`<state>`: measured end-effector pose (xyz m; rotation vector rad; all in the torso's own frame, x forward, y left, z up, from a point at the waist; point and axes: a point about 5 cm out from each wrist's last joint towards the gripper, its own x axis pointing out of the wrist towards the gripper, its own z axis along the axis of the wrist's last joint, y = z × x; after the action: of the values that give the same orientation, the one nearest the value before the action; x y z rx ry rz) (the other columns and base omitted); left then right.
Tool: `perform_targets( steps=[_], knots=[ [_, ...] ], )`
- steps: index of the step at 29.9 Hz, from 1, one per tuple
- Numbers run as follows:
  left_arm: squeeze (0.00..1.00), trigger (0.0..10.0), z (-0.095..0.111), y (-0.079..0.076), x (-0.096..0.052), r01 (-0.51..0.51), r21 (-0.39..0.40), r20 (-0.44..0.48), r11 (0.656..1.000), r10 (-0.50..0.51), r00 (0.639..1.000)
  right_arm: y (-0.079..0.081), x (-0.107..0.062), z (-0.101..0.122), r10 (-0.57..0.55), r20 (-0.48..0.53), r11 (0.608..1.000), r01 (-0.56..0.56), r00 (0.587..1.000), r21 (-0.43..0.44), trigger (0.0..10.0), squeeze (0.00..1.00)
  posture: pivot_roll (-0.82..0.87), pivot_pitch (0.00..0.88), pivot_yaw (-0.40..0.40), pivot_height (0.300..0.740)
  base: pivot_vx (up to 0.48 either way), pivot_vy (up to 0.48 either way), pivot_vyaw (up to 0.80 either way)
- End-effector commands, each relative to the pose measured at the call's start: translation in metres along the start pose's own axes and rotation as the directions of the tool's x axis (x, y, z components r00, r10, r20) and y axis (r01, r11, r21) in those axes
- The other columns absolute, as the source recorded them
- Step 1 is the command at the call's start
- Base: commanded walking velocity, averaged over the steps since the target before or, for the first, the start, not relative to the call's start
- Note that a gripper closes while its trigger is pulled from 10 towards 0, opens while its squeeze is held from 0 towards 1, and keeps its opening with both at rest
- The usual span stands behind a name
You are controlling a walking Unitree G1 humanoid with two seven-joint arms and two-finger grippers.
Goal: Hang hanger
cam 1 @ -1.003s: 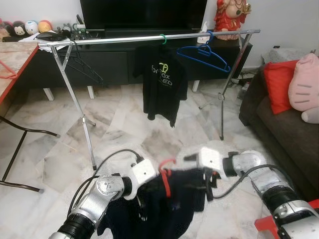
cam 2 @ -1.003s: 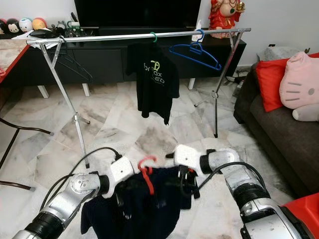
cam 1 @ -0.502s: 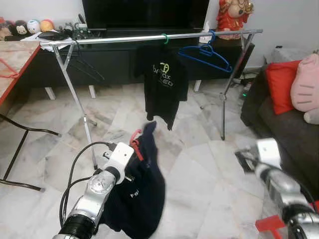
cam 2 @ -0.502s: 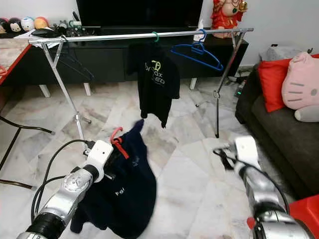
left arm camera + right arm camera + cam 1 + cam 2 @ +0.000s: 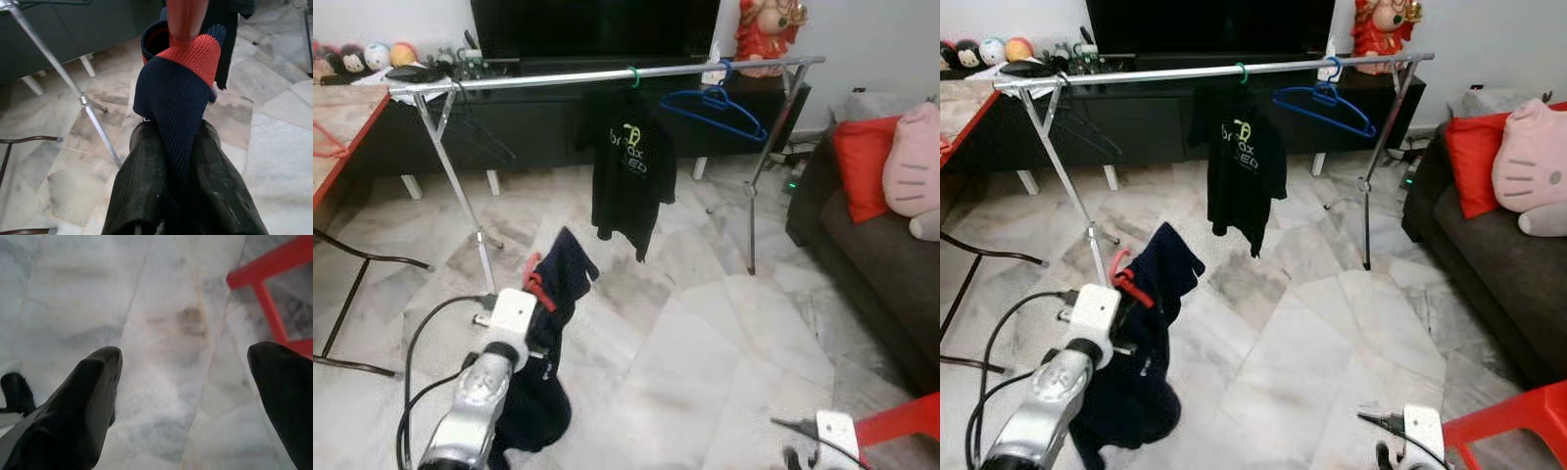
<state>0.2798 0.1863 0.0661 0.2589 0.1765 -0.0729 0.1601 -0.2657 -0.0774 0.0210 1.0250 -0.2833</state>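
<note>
My left gripper [image 5: 178, 128] is shut on a navy garment [image 5: 558, 274] with a red-trimmed collar, draped on a red hanger [image 5: 532, 277]. It holds them low on my left, in front of the left legs of the silver clothes rail [image 5: 607, 75]. The garment hangs down beside my left arm. On the rail hang a black T-shirt [image 5: 628, 171] on a green hanger, an empty blue hanger [image 5: 715, 106] and a thin black hanger [image 5: 475, 137]. My right gripper [image 5: 183, 352] is open and empty, down at my lower right above bare floor; its white wrist [image 5: 830, 431] is at the frame's bottom.
A dark sofa [image 5: 871, 245] with a red cushion and a pink plush stands on the right. A red frame [image 5: 901, 421] is by my right arm. A table [image 5: 342, 117] with black legs is on the left. A TV console stands behind the rail.
My right gripper has let go of the garment and dropped to the lower right, now open. My left gripper has carried the hanger and garment leftward, toward the rail's left legs.
</note>
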Motion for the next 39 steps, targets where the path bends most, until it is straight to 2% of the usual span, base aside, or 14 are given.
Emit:
perform_targets(
  steps=[1, 10, 17, 39],
  knots=[
    [0.00, 10.0, 0.012, 0.004, 0.000, -0.029, -0.039, 0.052, 0.999, 0.031, 0.998, 0.001, 0.000, 0.002, -0.007, 0.005, 1.000, 0.007, 1.000, 0.020, 10.0, 0.00, 0.04, 0.000, -0.036, 0.740, 0.000, 0.000, 0.00],
    [0.00, 10.0, 0.019, -0.004, 0.002, -0.024, -0.083, 0.052, 0.996, 0.028, 0.998, 0.005, 0.001, 0.007, -0.002, 0.006, 1.000, 0.002, 1.000, 0.003, 10.0, 0.00, 0.03, 0.000, -0.037, 0.740, 0.000, 0.000, 0.00],
    [0.00, 10.0, 0.014, -0.001, -0.003, -0.036, -0.085, 0.035, 0.996, 0.039, 0.999, 0.004, 0.001, 0.004, 0.000, -0.009, 1.000, 0.000, 1.000, -0.012, 10.0, 0.00, 0.03, 0.000, -0.043, 0.740, 0.041, 0.000, 0.00],
    [0.00, 10.0, 0.014, -0.005, -0.004, -0.014, -0.105, 0.031, 0.994, 0.018, 0.999, 0.006, 0.000, -0.005, 0.007, -0.038, 0.999, -0.009, 0.999, -0.035, 10.0, 0.00, 0.03, 0.000, -0.043, 0.740, 0.302, 0.000, 0.00]
  ],
)
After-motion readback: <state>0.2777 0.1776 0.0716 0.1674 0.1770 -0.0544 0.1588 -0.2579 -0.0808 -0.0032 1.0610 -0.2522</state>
